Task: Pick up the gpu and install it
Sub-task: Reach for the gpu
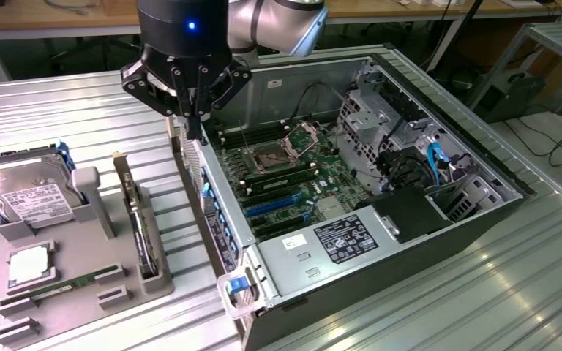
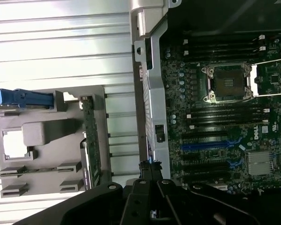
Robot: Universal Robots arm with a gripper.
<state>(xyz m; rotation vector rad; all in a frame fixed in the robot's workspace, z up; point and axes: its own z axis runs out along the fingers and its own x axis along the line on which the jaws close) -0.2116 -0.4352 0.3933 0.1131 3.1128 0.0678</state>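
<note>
Exterior view: the end effector [image 1: 195, 131] is seen hanging over the rear wall of the open computer case [image 1: 437, 256], with its fingers pressed together and nothing between them. Whether the fingertips touch that wall cannot be told. The case is laid on its side on the ribbed metal counter [image 1: 85, 124], so that its motherboard [image 1: 281, 175] is exposed. On the board an empty processor socket [image 1: 266, 157] and blue expansion slots [image 1: 271, 205] are seen, and a power supply [image 1: 330, 241] with a label is fitted in the near corner of the case.

Outside the case, just beside its rear wall on the exterior view's left, a grey holder [image 1: 66, 241] is set on the counter. The gpu [image 1: 140, 219] is stood on edge in the holder slot nearest the case, apart from the end effector, with its pale bracket at the far end. Farther from the case, a hard drive [image 1: 23, 197] with a white label and a green memory stick [image 1: 61, 287] are kept in the same holder.

In the wrist view the closed end effector [image 2: 150, 168] is shown against the case's rear wall. The gpu [image 2: 89, 140] is seen in the holder [image 2: 42, 131] on one side of that wall, and the socket [image 2: 227, 82] and blue slots [image 2: 203, 145] on the other.
</note>
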